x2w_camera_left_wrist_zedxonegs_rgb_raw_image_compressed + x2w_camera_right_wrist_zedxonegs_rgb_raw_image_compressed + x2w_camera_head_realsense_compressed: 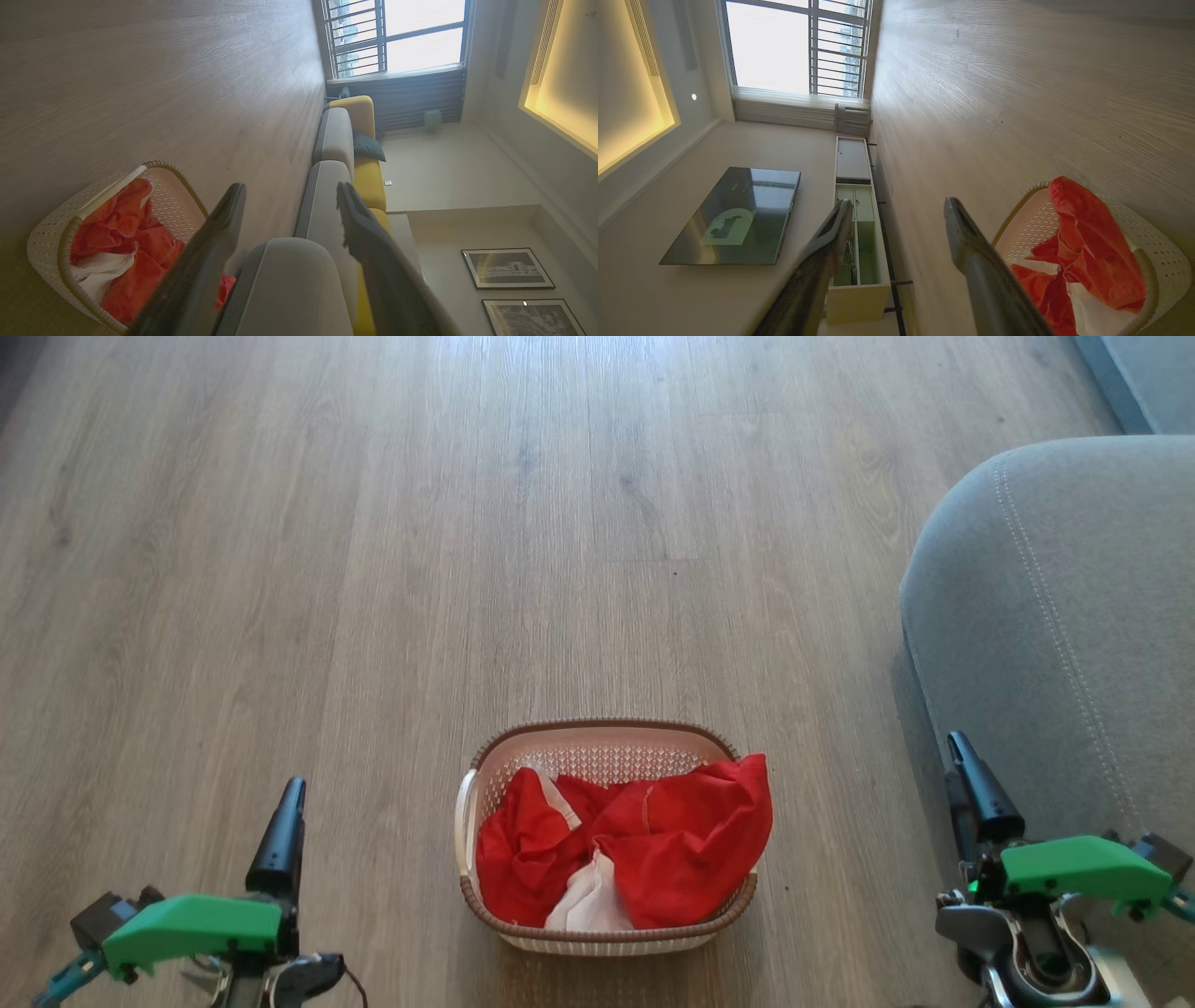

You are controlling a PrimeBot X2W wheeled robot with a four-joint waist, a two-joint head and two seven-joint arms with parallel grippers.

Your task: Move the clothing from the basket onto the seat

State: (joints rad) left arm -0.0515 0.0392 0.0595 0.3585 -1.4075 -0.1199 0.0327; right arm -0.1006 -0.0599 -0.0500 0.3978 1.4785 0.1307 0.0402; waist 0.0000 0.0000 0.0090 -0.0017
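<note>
The cream basket [597, 724] with a brown rim stands on the wooden floor, low in the middle of the head view. The red clothing [653, 840] with white patches lies crumpled inside it, one fold draped over the right rim. The grey seat [1055, 616] rises at the right. My left gripper [288, 798] is to the left of the basket and my right gripper [962, 751] is at the seat's left edge. The left gripper [290, 186] is open and holds nothing, with the basket [46, 233] and clothing [121, 233] to its right. The right gripper [897, 203] is likewise open, with the clothing [1087, 233] beside it.
Bare wooden floor [467, 523] stretches beyond the basket. The left wrist view shows a row of grey sofa cushions [334, 135] with yellow backs, and a window [397, 37]. A wall television [733, 214] and a low cabinet [854, 224] appear in the right wrist view.
</note>
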